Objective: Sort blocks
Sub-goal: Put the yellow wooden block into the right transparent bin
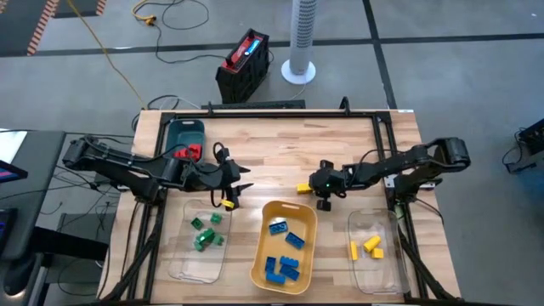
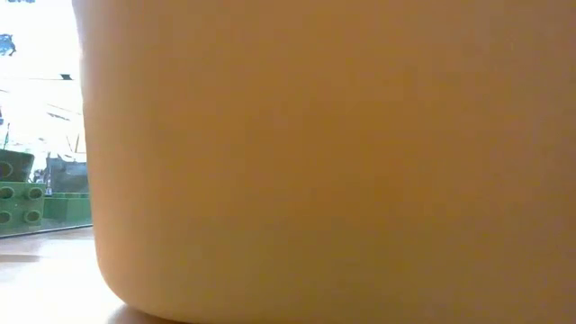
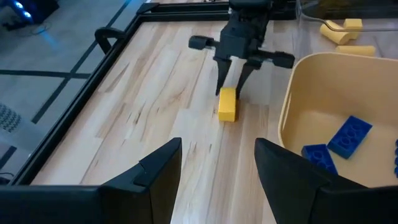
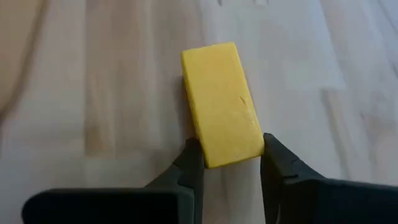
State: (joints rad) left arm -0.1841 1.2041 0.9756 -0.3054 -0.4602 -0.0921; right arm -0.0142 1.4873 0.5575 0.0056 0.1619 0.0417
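Note:
A yellow block lies flat on the wooden table, just beyond the yellow tray. My right gripper is shut on this block, which also shows in the high view. My left gripper stands open above the table's left middle, with nothing between its fingers. Blue blocks lie in the yellow tray. Green blocks and yellow blocks each lie in a clear tray. Red blocks sit in a teal tray. My right gripper pinches the yellow block's two long sides between its two fingers, at the end nearest the gripper. The fingers slant down from the table's right side. The block lies flat on the table, the rest of it reaching out beyond the fingertips.
The teal tray stands at the far left, the clear trays at near left and near right. The yellow tray's wall fills the low view. Bare wood lies between the two grippers.

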